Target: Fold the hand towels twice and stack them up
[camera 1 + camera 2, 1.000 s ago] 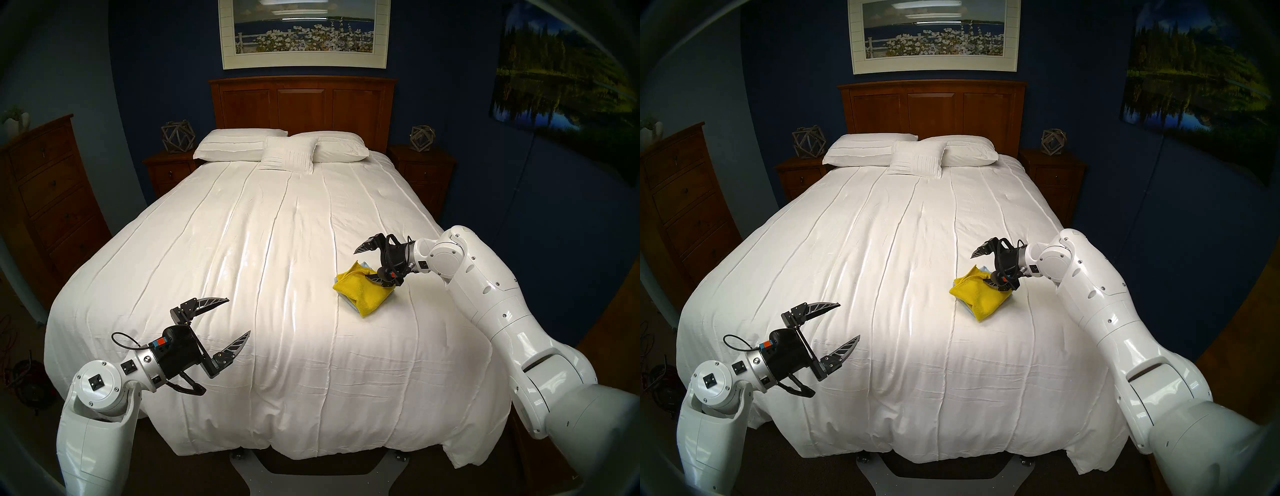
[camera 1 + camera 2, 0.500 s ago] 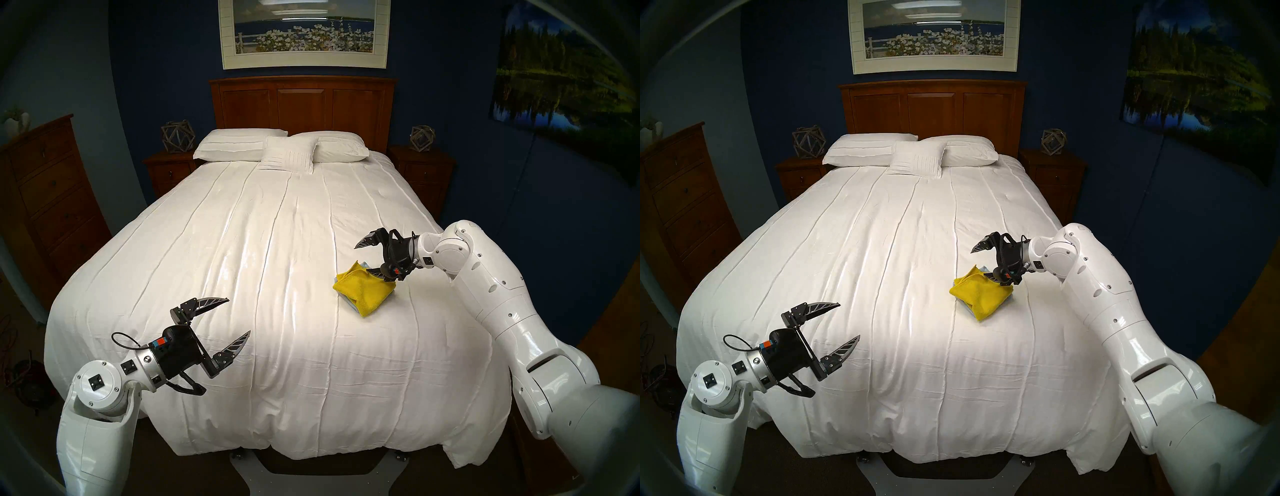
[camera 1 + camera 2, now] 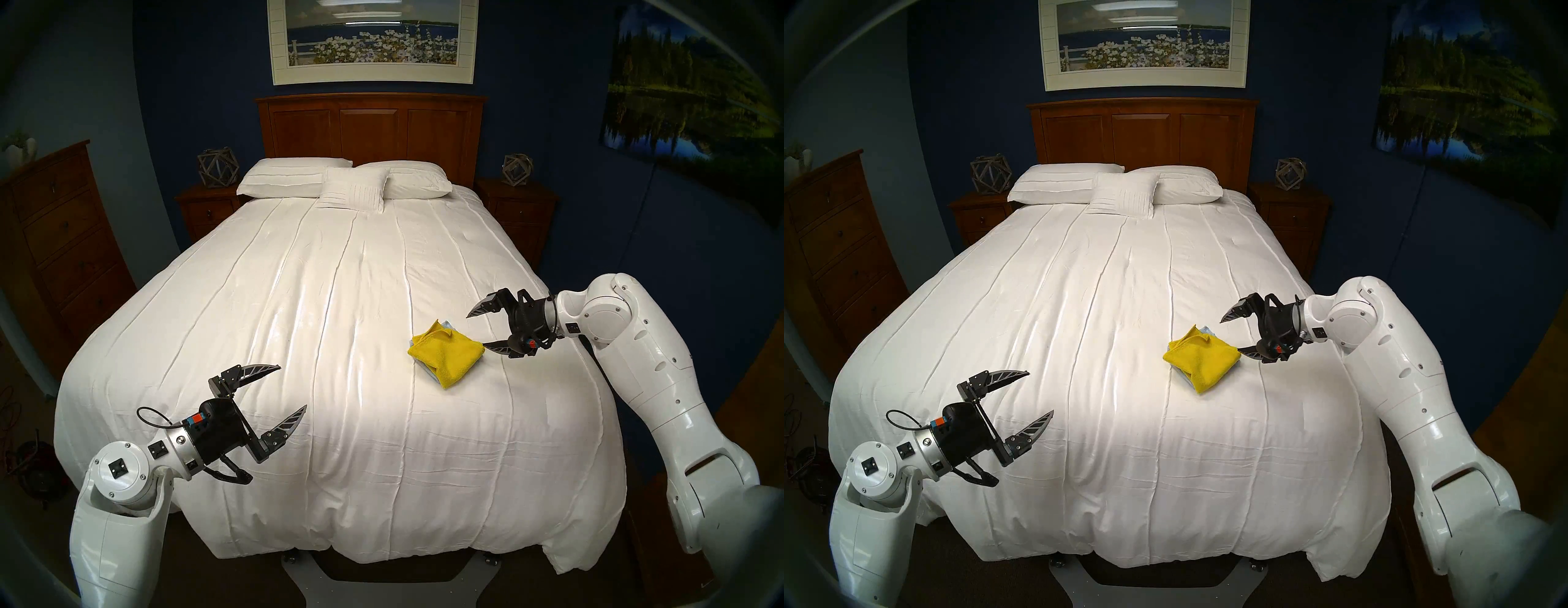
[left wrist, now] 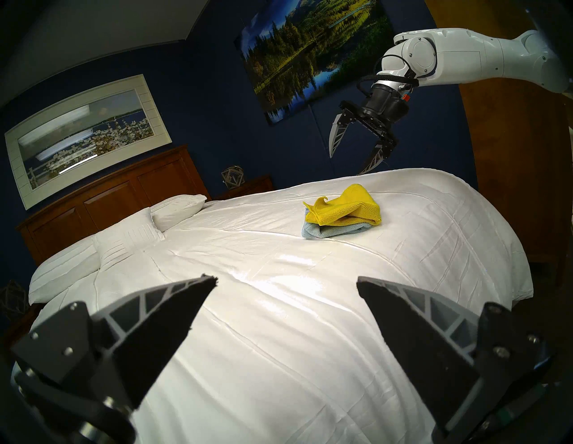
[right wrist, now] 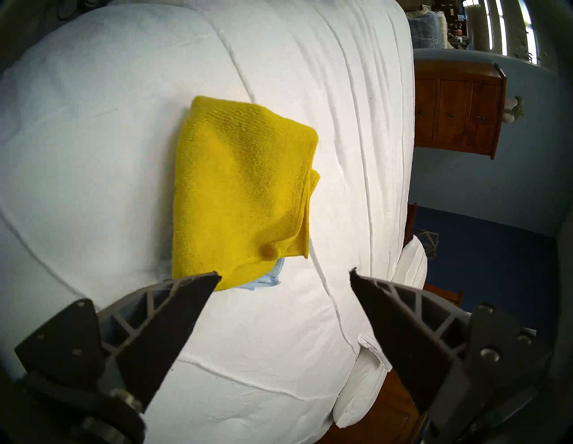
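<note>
A folded bright yellow hand towel [image 3: 445,354] lies on top of a folded pale blue hand towel [image 4: 335,232] on the right half of the white bedspread [image 3: 339,318]. Only slivers of the blue one show under the yellow in the right wrist view [image 5: 266,280]. My right gripper [image 3: 476,330] is open and empty, just right of the stack and a little above the bed, clear of the cloth. Its fingers frame the stack's near corner in the right wrist view [image 5: 284,273]. My left gripper [image 3: 292,387] is open and empty above the bed's near left part, far from the towels.
Three white pillows [image 3: 343,182] lie at the wooden headboard [image 3: 369,127]. Nightstands [image 3: 515,208] flank the bed, and a tall dresser [image 3: 55,237] stands at the left wall. The bed's right edge is close behind my right forearm.
My right gripper has drawn back to the right, off the yellow towel's corner, staying open. The towel stack has stayed in place. The left arm has not moved.
</note>
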### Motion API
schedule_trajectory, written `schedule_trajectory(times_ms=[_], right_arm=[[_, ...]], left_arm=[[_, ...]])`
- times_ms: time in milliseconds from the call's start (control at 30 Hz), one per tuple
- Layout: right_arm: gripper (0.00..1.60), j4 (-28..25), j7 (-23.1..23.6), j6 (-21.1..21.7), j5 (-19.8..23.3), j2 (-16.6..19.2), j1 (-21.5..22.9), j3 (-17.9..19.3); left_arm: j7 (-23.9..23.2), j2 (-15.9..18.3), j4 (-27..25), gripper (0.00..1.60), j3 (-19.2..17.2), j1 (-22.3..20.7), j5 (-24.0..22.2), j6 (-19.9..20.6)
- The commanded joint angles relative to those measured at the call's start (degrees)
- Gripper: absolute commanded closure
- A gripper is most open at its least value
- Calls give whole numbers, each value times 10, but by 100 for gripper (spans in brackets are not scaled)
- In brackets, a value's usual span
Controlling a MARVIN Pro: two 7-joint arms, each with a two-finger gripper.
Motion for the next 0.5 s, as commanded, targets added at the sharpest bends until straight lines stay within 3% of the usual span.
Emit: schedule_trajectory(times_ms=[0, 200, 333, 467], right_arm=[[0, -59, 18, 11, 62, 38, -59, 24], [0, -113, 48, 58, 107, 71, -113, 29], [0, -134, 43, 95, 106, 79, -134, 34], [0, -171, 27, 138, 87, 68, -170, 62]], left_arm=[[-1, 1, -8, 0, -2, -1, -2, -1], [-1, 0, -9, 0, -2, -1, -1, -1], [-1, 0, -9, 0, -2, -1, -1, 0], [-2, 0, -10, 0, -3, 0, -1, 0]])
